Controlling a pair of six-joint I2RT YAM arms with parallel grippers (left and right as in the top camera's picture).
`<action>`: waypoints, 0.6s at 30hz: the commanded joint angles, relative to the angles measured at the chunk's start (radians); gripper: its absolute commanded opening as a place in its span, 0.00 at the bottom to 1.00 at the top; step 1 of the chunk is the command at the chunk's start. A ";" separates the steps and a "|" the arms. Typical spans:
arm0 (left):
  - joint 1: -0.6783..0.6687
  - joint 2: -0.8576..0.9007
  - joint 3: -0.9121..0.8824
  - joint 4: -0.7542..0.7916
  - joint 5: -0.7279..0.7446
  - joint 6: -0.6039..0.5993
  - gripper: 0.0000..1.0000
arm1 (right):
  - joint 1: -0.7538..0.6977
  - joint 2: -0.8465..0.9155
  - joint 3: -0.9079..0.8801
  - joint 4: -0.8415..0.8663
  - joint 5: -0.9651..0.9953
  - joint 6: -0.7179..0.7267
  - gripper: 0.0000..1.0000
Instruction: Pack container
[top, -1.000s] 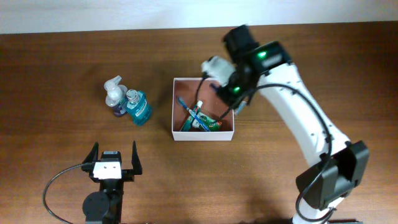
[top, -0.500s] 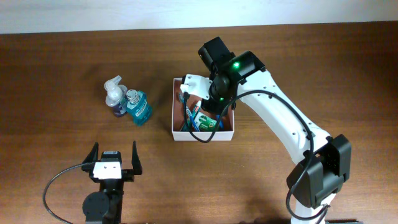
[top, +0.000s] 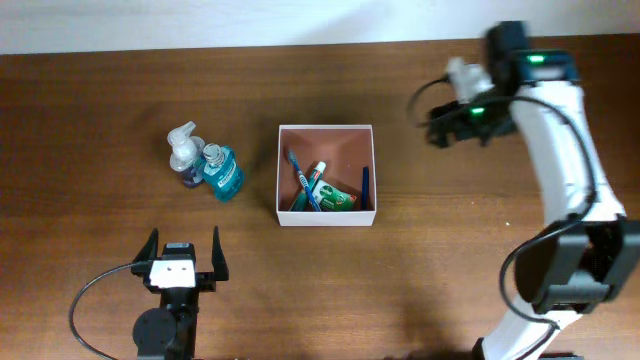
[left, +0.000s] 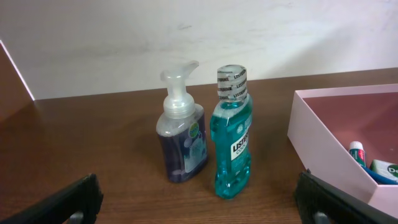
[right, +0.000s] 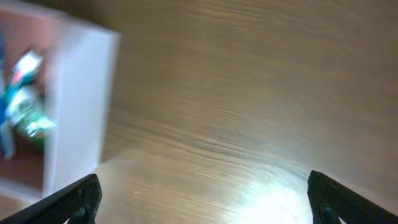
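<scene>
The container (top: 326, 217), a square white box with a pinkish inside, sits mid-table and holds a toothbrush (top: 297, 180), toothpaste tubes (top: 325, 195) and a dark blue item (top: 365, 188) along its right wall. My right gripper (top: 440, 125) hangs open and empty over bare table to the right of the box. The right wrist view shows the container's white wall (right: 74, 106) at the left and my right gripper (right: 202, 199) with its jaws wide apart. Near the front edge, my left gripper (top: 184, 243) is open and empty; in the left wrist view it (left: 199, 205) faces the bottles.
A clear pump soap bottle (top: 185, 155) (left: 182, 134) and a blue mouthwash bottle (top: 222, 172) (left: 232, 137) stand side by side, left of the container (left: 311, 130). A pale wall runs along the table's far edge.
My right gripper was shut above the container; it has opened and swung away to the right. The dark blue item now shows in the box. The left arm has not moved.
</scene>
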 joint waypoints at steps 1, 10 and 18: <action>0.006 -0.005 -0.007 0.011 0.002 0.013 0.99 | -0.142 -0.016 0.004 0.010 0.009 0.072 0.99; 0.006 -0.005 -0.007 0.007 0.005 0.012 0.99 | -0.420 -0.005 -0.138 0.115 0.013 0.320 0.99; 0.006 0.031 0.085 0.065 0.192 0.012 0.99 | -0.435 -0.005 -0.171 0.122 0.013 0.322 0.99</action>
